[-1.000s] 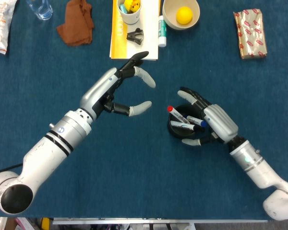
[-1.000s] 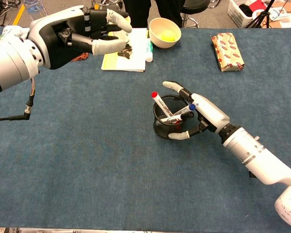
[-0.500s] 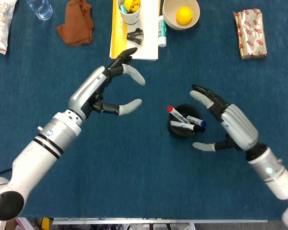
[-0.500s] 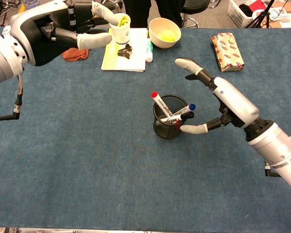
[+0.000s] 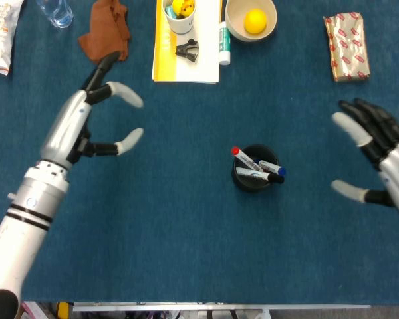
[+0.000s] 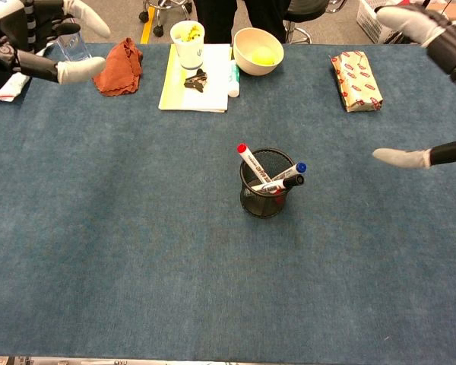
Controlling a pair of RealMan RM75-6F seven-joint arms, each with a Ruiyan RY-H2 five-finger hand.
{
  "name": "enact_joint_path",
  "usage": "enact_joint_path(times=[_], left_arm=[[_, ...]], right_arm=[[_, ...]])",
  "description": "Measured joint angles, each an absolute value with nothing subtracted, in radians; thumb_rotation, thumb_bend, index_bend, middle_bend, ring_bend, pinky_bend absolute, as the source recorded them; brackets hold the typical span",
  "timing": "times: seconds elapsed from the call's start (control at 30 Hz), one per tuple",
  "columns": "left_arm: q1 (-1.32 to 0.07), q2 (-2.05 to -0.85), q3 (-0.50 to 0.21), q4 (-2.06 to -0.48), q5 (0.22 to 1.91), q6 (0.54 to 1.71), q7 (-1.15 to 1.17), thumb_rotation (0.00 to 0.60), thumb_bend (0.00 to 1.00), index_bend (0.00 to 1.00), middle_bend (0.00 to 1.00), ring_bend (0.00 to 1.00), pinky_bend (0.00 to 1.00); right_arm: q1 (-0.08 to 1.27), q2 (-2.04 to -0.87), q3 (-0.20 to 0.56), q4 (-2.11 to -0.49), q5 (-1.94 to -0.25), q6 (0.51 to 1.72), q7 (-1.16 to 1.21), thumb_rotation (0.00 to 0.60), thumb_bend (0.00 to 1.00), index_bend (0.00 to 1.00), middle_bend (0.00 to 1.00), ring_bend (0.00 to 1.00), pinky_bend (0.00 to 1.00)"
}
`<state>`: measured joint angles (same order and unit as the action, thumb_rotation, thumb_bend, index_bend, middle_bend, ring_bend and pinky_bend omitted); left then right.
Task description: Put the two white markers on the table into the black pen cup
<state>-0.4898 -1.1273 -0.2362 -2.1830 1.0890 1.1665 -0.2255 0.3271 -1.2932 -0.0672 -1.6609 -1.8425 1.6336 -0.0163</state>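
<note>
The black mesh pen cup (image 5: 253,181) (image 6: 263,199) stands upright mid-table. White markers lean inside it: one with a red cap (image 5: 242,158) (image 6: 250,161), one with a blue cap (image 5: 272,169) (image 6: 290,172) and one with a black cap (image 6: 277,184). My left hand (image 5: 96,119) (image 6: 38,39) hovers far to the left of the cup, fingers spread, holding nothing. My right hand (image 5: 376,156) (image 6: 437,84) is off to the right of the cup, also spread and empty.
At the back lie a yellow book (image 5: 161,50) with a white cup (image 5: 179,14) and a black clip (image 5: 187,50), a bowl with a lemon (image 5: 251,20), a brown cloth (image 5: 105,36), a glue stick (image 5: 224,42) and a wrapped packet (image 5: 346,46).
Both hands have drawn away from the pen cup: the left moved left and the right moved right toward the frame edge. The markers stay in the cup.
</note>
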Motion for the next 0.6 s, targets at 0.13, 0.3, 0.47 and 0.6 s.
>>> enact_joint_path(times=[0.13, 0.3, 0.47, 0.6], left_arm=[[-0.471, -1.124, -0.207, -2.147, 1.102, 1.193, -0.157, 0.6, 0.27, 0.42, 0.0, 0.0, 0.0], [-0.44, -1.142, -0.155, -2.046, 1.18, 1.246, -0.061, 0.6, 0.27, 0.42, 0.0, 0.0, 0.0], [-0.379, -1.158, -0.089, -1.928, 1.275, 1.319, -0.01, 0.6, 0.27, 0.42, 0.0, 0.0, 0.0], [-0.326, -1.163, -0.063, -1.867, 1.311, 1.384, 0.015, 0.6, 0.27, 0.42, 0.0, 0.0, 0.0]], right_arm=[[0.287, -1.207, -0.058, -1.706, -1.845, 1.662, -0.111, 0.6, 0.0, 0.0, 0.1, 0.0, 0.14], [0.231, -1.144, -0.053, -1.696, -1.82, 1.691, -0.137, 0.6, 0.0, 0.01, 0.13, 0.0, 0.14], [0.176, -1.121, -0.057, -1.636, -1.785, 1.712, -0.152, 0.6, 0.0, 0.01, 0.13, 0.0, 0.15], [0.13, -1.11, -0.055, -1.601, -1.759, 1.742, -0.15, 0.6, 0.0, 0.01, 0.13, 0.0, 0.15]])
